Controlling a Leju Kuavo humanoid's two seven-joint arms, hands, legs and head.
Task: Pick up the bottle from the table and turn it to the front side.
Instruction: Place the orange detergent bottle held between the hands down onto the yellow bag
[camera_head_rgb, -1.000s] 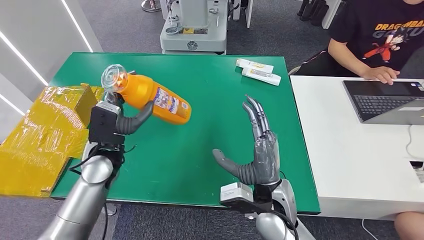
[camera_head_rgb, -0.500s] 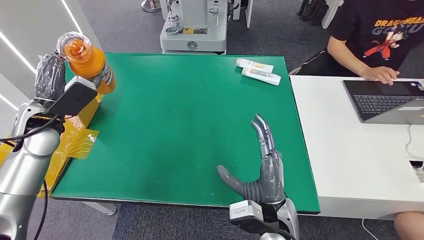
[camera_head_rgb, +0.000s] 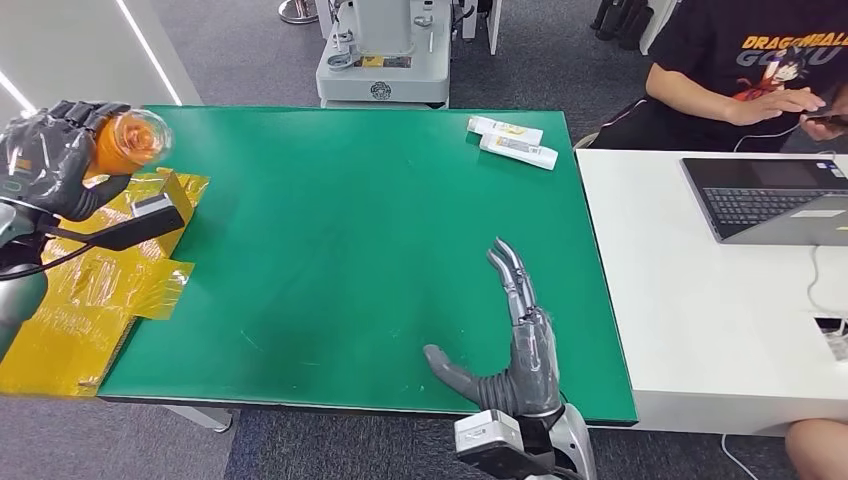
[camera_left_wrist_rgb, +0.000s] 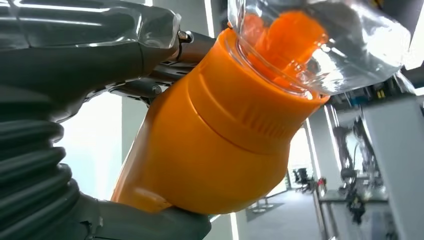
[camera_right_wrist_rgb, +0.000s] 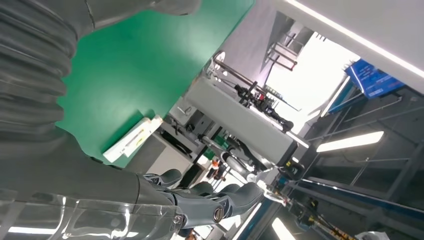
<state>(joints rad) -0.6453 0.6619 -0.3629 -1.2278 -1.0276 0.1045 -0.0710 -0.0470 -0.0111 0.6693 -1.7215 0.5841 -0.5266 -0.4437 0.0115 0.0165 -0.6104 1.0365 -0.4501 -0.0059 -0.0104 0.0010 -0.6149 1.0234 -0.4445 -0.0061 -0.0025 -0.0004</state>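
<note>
My left hand (camera_head_rgb: 50, 158) grips the orange bottle (camera_head_rgb: 125, 143) high at the far left, past the green table's (camera_head_rgb: 330, 260) left edge. Its clear cap faces the camera and the fingers wrap the body. Close up in the left wrist view, the bottle (camera_left_wrist_rgb: 225, 130) is orange with a clear cap, held between thumb and fingers (camera_left_wrist_rgb: 145, 35). My right hand (camera_head_rgb: 515, 345) is open near the table's front edge, fingers straight and thumb spread out, holding nothing. It appears in the right wrist view as fingers (camera_right_wrist_rgb: 210, 200) stretched above the green surface.
Two white tubes (camera_head_rgb: 512, 141) lie at the table's far right. Yellow wrapped packaging (camera_head_rgb: 90, 290) lies along the left edge. A person (camera_head_rgb: 760, 70) sits at a white desk (camera_head_rgb: 700, 290) on the right with a laptop (camera_head_rgb: 770, 205). A grey machine base (camera_head_rgb: 385, 60) stands behind the table.
My left hand has carried the bottle up and out to the left, off the table, turning its cap toward the camera. My right hand has drawn back slightly toward the front edge.
</note>
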